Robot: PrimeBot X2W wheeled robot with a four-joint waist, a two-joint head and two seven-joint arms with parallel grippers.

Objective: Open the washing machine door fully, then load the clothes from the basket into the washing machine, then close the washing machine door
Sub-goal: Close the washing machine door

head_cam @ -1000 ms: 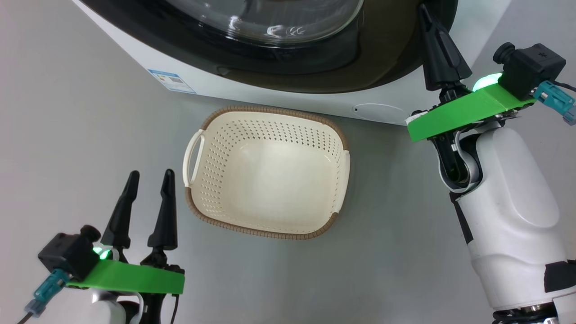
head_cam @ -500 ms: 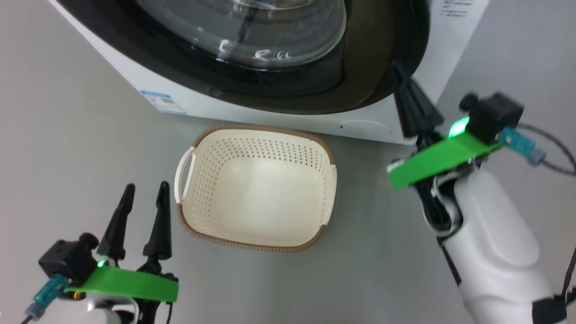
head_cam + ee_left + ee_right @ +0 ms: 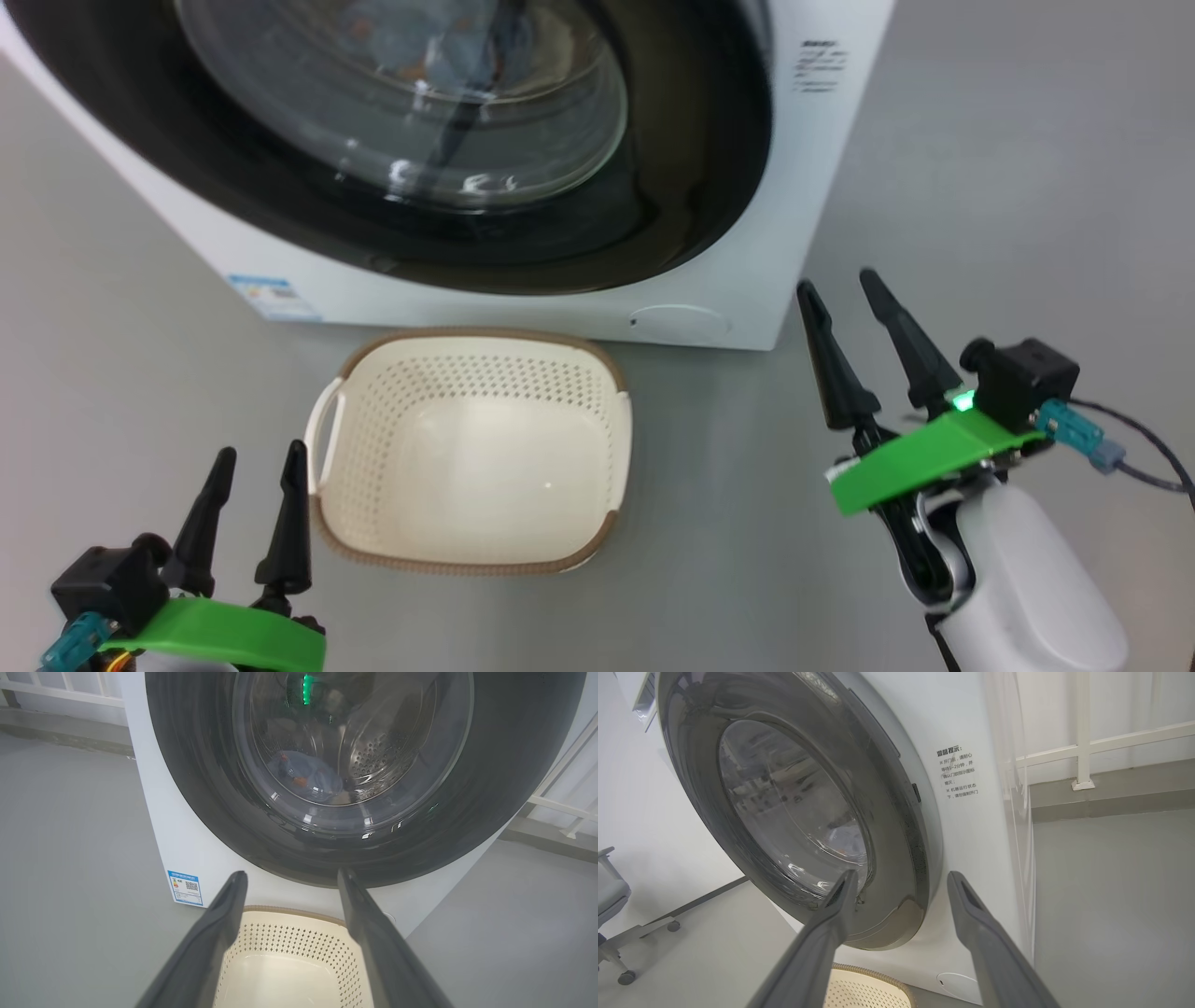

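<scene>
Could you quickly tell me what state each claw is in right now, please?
The left claw is open, holding nothing.
The right claw is open, holding nothing.

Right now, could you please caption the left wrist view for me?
Open left gripper near the empty basket, facing the closed washing machine door, clothes inside.

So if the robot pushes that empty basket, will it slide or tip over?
Probably slide. The basket is empty, thin holey plastic, so it is likely light, and the grey floor looks smooth. It is wide and low, so tipping seems unlikely. Its walls may flex a little if squeezed, but it should keep its shape.
</scene>
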